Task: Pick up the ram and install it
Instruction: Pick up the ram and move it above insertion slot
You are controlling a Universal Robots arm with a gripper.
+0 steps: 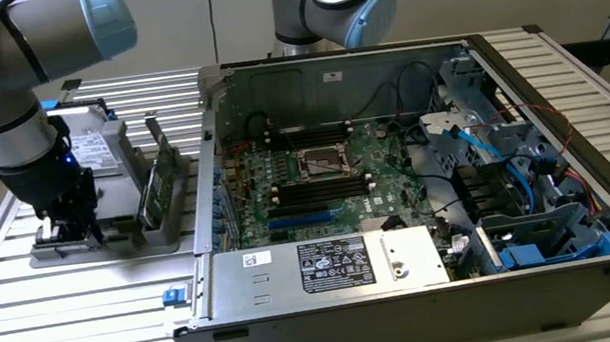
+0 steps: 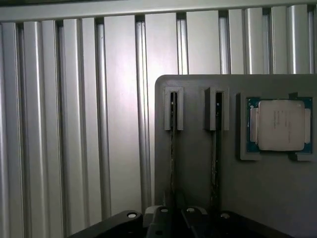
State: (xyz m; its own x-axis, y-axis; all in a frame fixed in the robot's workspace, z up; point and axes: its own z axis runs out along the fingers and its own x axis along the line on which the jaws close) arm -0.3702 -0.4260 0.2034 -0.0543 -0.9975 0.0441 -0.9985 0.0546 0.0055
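Observation:
A grey holder (image 1: 164,232) lies on the slatted table at the exterior view's left, beside the open computer case. Two thin green ram sticks stand on edge in its slots. In the wrist view I see them edge-on: one ram (image 2: 172,148) runs straight under the middle of my gripper (image 2: 176,225), and the other ram (image 2: 216,158) lies parallel beside it. My gripper (image 1: 73,232) is lowered onto the holder's near end and is shut on the first ram, with the contact hidden under its body. The other stick (image 1: 157,183) stands free.
A processor chip (image 2: 280,124) sits in a recess of the holder (image 2: 195,168) beside the sticks. In the case, the motherboard (image 1: 333,163) lies flat with black and blue memory slots (image 1: 303,206). A power supply box (image 1: 328,263) and cables (image 1: 476,160) crowd the case's front and right.

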